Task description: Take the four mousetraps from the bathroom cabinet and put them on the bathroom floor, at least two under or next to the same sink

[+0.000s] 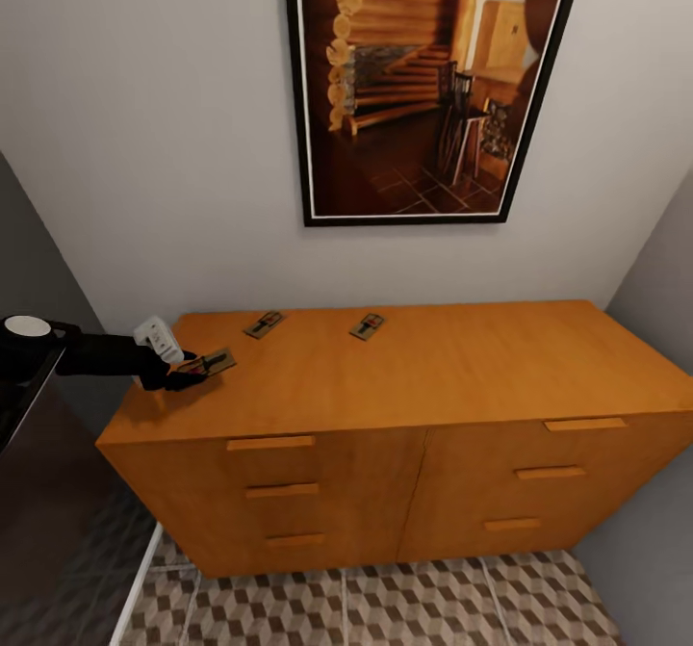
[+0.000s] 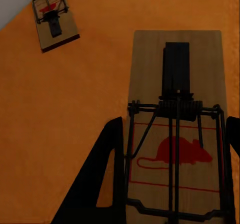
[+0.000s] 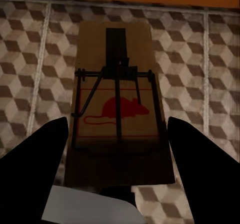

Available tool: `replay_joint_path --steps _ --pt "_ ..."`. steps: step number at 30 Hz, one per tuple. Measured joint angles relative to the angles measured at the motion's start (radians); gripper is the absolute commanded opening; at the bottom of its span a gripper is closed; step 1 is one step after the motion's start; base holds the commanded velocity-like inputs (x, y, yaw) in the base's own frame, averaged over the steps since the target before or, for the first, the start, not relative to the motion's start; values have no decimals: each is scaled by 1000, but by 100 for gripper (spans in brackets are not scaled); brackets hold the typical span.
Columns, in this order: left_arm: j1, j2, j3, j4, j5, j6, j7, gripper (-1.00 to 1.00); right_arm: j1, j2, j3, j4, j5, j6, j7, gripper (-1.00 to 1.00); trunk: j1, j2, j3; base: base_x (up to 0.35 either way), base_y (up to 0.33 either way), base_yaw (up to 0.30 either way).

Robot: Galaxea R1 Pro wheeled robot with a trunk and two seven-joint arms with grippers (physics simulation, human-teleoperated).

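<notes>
Left gripper [image 1: 183,374] closed on a mousetrap [image 1: 210,364] at the cabinet [image 1: 404,405] top's left edge. Right gripper [image 3: 117,159], fingers spread, carries another mousetrap [image 3: 117,98] over the bathroom floor [image 3: 30,73]. Two remaining mousetraps [image 1: 263,324] [image 1: 367,326] lie near the top's back edge.

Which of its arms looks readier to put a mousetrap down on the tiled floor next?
Probably the right: its gripper has a mousetrap directly over the bathroom floor. The left gripper is still at a trap on the cabinet.

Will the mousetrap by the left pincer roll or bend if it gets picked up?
Probably neither. The mousetrap looks like a flat wooden board, so it should stay stiff and not roll. It seems thin and light, so it might slide on the smooth cabinet when the left pincer nudges it.
</notes>
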Motion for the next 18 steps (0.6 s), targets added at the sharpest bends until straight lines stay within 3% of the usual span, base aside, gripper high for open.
replay_joint_path --steps 18 --pt "0 0 -3 0 0 0 0 -100 0 0 0 -1 0 0 0 -100 0 0 0 -262 -216 0"
